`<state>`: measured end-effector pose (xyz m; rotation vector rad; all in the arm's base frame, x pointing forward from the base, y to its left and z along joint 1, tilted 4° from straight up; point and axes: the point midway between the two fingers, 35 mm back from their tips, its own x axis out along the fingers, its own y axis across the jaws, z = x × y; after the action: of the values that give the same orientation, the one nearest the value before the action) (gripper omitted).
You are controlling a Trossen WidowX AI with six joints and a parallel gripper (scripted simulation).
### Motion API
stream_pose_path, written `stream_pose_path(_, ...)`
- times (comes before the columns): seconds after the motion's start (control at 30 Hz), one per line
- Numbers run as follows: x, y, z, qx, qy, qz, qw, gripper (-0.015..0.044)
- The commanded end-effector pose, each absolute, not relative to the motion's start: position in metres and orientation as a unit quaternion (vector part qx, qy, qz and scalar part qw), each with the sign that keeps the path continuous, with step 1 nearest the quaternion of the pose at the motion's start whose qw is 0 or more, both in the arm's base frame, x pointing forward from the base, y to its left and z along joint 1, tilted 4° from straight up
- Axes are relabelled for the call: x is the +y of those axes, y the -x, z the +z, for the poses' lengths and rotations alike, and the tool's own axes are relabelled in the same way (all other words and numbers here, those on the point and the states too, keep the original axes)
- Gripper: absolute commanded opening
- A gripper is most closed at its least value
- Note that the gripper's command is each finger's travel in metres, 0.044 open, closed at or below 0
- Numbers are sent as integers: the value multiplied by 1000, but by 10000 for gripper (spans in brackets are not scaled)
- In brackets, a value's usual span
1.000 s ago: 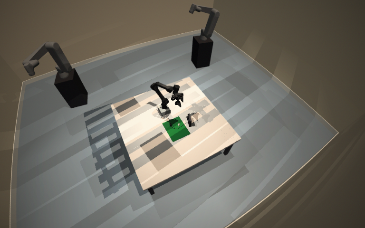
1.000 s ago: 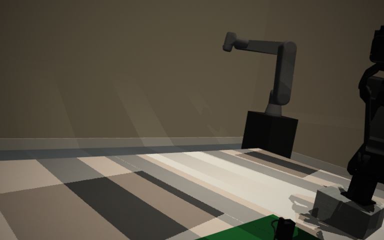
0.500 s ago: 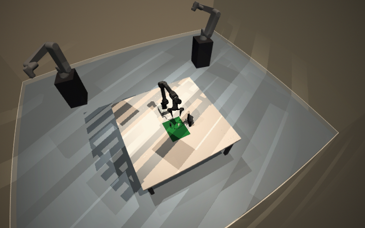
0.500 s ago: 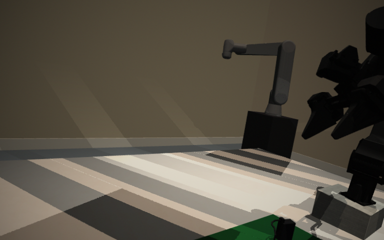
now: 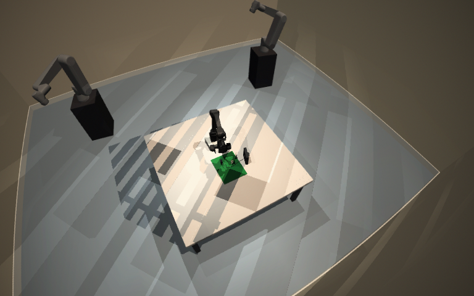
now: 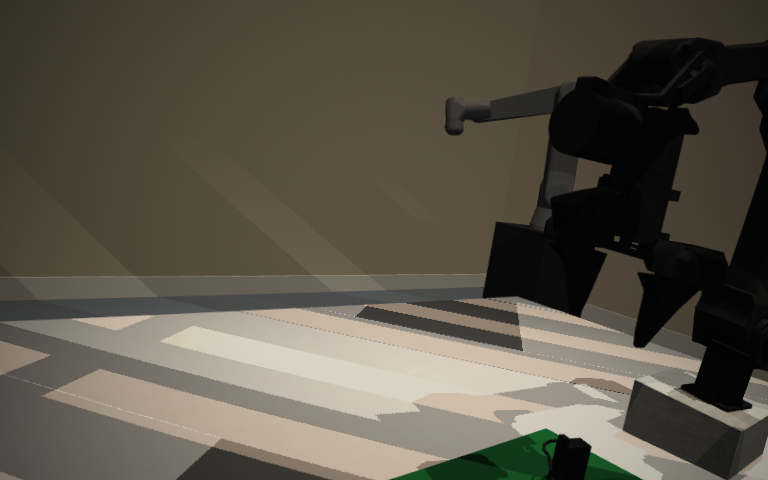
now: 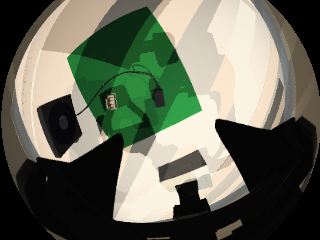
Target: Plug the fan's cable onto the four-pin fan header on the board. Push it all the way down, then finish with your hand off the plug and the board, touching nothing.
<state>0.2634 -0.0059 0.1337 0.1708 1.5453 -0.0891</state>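
Observation:
The green board [image 5: 227, 177] [image 6: 523, 450] [image 7: 125, 42] lies flat on the table. The black plug [image 5: 221, 161] [image 6: 573, 459] [image 7: 158, 98] stands on the board, apart from the header. The pale four-pin header [image 5: 232, 161] [image 7: 111, 102] is bare, with its pins showing in the wrist view. The thin black cable [image 7: 122, 74] arches from the plug over the board to the black fan [image 5: 245, 156] [image 7: 62, 122], upright beside the board. My gripper [image 6: 608, 330] [image 7: 170, 131] is open and empty, high above the table near the board, touching nothing.
My arm's base block [image 6: 679, 418] [image 7: 182, 168] stands close to the board's edge. The table [image 5: 279, 167] carries broad shadow stripes. Two grey arms [image 5: 74, 74] [image 5: 276, 29] stand on dark pedestals off the table.

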Motion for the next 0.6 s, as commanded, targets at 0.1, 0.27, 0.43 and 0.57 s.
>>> stream_pose_path(0.1, -6, -264, 127, 706, -74, -24, 704, 440)
stream_pose_path(0.27, -2, -268, 76, 706, -74, -24, 704, 440)
stream_pose_path(0.43, 1, -263, 34, 706, -74, -24, 704, 440)
stream_pose_path(0.57, 1, -263, 34, 706, -74, -24, 704, 440)
